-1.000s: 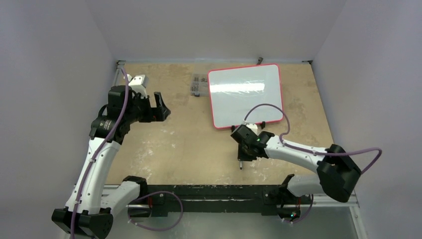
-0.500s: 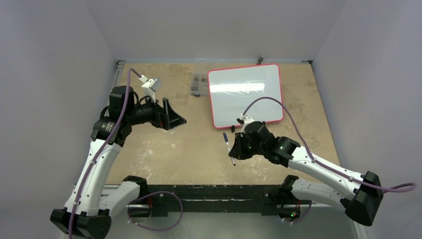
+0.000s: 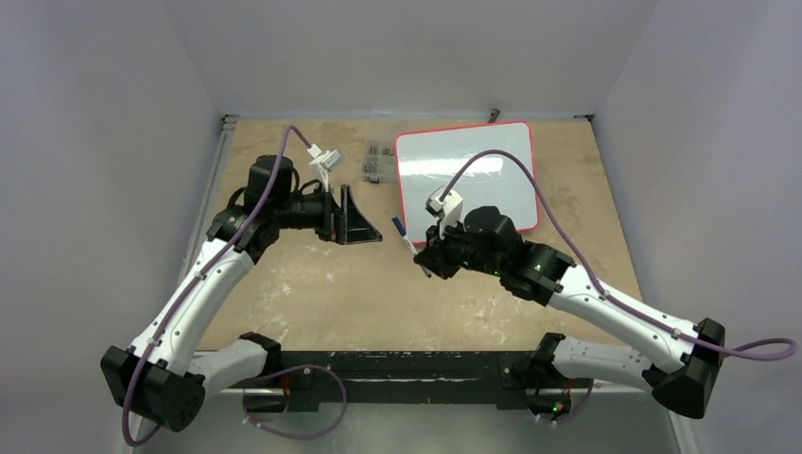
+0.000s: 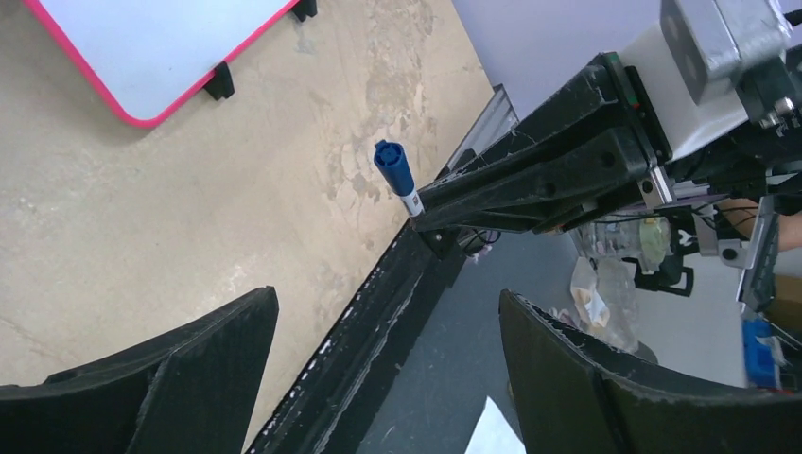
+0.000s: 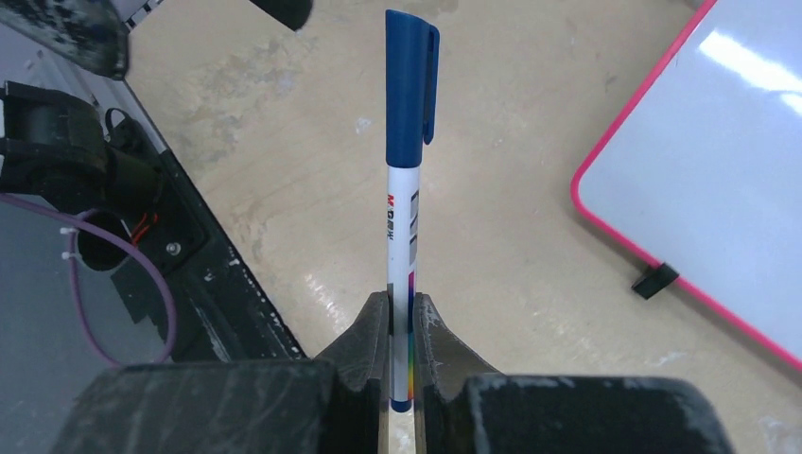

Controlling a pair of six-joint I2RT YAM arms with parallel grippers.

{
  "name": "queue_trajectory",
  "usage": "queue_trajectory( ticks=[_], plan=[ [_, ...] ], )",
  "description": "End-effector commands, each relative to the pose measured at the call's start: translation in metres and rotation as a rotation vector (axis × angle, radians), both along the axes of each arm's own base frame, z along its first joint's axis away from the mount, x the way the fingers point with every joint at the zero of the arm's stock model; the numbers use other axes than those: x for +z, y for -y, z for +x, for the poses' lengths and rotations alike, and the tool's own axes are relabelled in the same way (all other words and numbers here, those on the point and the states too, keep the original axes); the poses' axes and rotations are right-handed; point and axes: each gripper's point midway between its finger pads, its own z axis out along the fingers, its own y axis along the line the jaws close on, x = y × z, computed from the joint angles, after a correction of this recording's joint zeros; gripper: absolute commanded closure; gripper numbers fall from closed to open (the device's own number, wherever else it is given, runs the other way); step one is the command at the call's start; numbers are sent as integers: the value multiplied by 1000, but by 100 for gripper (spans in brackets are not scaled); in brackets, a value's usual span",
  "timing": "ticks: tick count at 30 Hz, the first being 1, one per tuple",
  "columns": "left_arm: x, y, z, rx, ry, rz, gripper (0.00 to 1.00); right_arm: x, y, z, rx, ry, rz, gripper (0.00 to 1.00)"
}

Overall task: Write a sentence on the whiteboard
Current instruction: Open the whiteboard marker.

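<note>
The left fingers [image 3: 357,219] [image 4: 189,378], black and wedge-shaped, are spread wide with nothing between them. They hover above the worn tan table [image 3: 303,284], left of centre, and point right. Just right of them, a white marker pen with a blue cap [image 3: 407,238] [image 4: 395,178] [image 5: 402,170] is clamped by its lower end between the right fingers [image 3: 430,257] [image 5: 367,333]. Its capped end points toward the left fingers but does not touch them. Farther right and back, the glossy white whiteboard with a thin red frame [image 3: 463,184] [image 4: 142,38] [image 5: 719,189] lies flat on the table, apart from the marker pen.
</note>
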Motion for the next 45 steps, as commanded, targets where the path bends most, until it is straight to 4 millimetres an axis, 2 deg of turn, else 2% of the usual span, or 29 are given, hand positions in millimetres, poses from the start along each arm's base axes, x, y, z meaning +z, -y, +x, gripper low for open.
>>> queue_trajectory(
  ticks=[1, 7, 10, 18, 26, 37, 45],
  plan=[
    [14, 16, 5, -33, -20, -74, 14, 37, -3, 18, 41, 221, -1, 100],
    [20, 31, 9, -60, -48, -89, 14, 38, -3, 23, 64, 273, -52, 100],
    [16, 35, 16, -46, -93, -80, 24, 39, -4, 24, 69, 291, -69, 100],
    [17, 46, 23, -54, -187, -94, 29, 32, -4, 22, 104, 375, -187, 100],
    [13, 48, 22, -71, -229, -88, 44, 32, -8, 22, 107, 429, -229, 100],
    [8, 43, 8, -101, -239, -73, 48, 35, -7, 28, 88, 460, -250, 100],
    [6, 48, 14, -111, -259, -82, 52, 34, -11, 26, 108, 452, -238, 100]
  ],
)
